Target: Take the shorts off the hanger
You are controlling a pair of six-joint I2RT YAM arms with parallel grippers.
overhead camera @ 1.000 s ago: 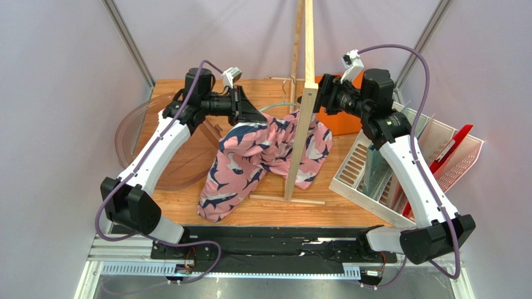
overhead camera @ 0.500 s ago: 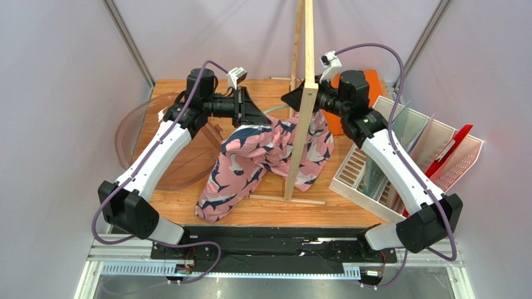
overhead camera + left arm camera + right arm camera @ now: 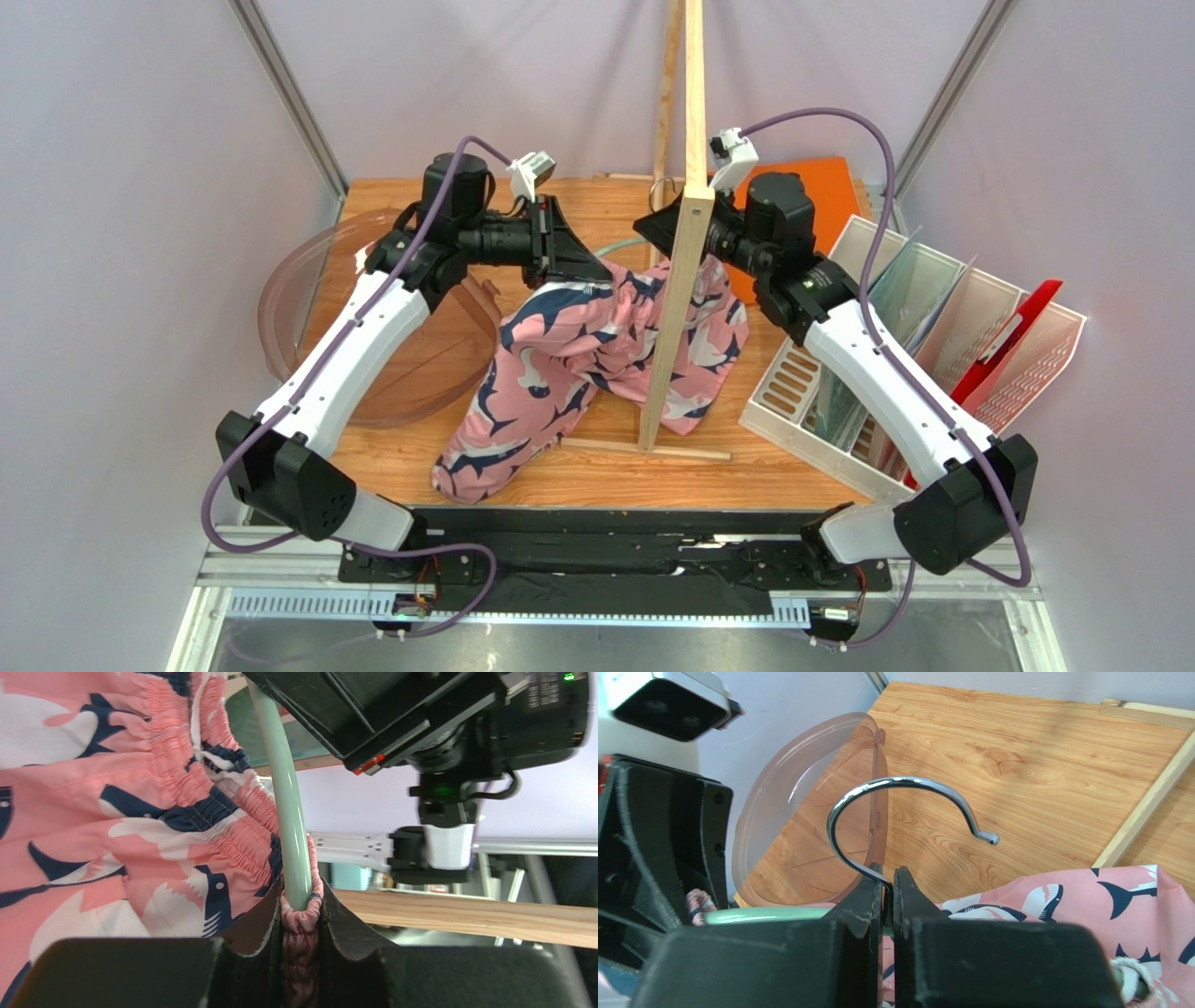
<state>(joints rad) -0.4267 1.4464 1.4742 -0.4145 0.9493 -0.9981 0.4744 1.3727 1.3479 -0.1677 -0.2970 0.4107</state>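
The pink shorts with navy and white shark shapes hang from the mint-green hanger and trail down to the table by the stand. My left gripper is shut on the gathered waistband where it wraps the end of the hanger's arm. In the left wrist view the hanger runs up from the left gripper, with the shorts spread to its left. My right gripper is shut on the thin metal stem of the hanger's hook. In the right wrist view the right gripper is above the hanger and the shorts.
A tall pale wooden stand rises in front of the right gripper, its base strip on the table. A clear round plastic tub sits at the left. An orange board and a white rack with dividers stand at the right.
The right gripper has moved left behind the stand and shut on the hook's stem. The left gripper still holds the waistband, and the shorts have barely moved.
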